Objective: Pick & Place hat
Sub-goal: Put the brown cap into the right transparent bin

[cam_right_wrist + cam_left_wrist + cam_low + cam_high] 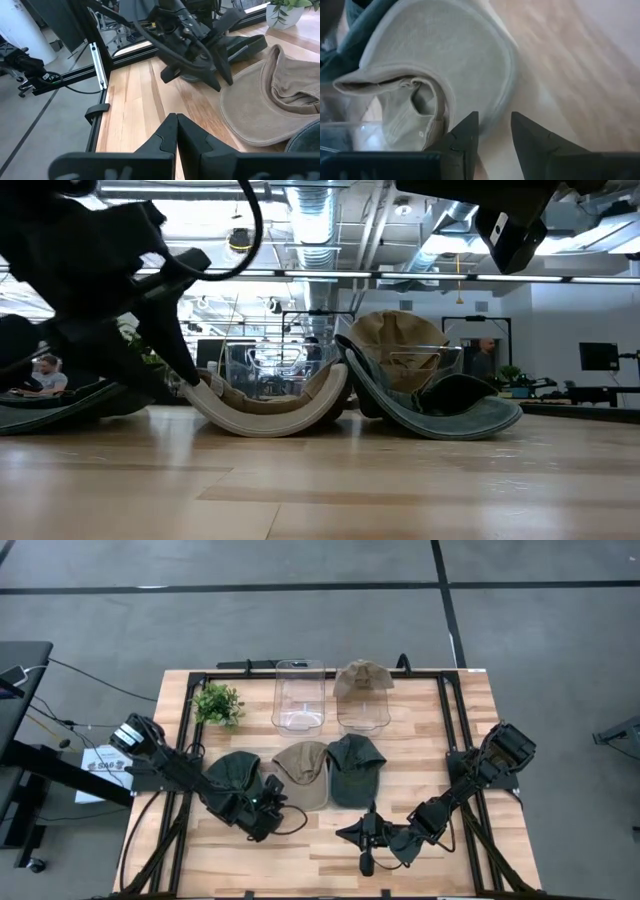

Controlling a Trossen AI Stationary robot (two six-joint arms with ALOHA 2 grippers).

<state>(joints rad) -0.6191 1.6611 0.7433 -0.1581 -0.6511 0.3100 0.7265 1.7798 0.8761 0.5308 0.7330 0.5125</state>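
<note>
The tan hat (303, 772) is lying upside down at the middle of the wooden table (420, 740), between a dark green hat (236, 773) on its left and another green hat (354, 768) touching its right side. It is looking light, soft and floppy in the crown, with a stiffer curved brim (445, 55) that is likely offering the firmest pinch point. The left gripper (494, 131) is hovering at that brim's edge with its fingers parted around nothing. The right gripper (176, 131) is waiting raised near the table's front edge, fingers pressed together and empty. Behind are standing 2 clear rigid plastic bins (299, 695), 1 already carrying a tan hat (362, 680), beside a small plant (217, 703)
</note>
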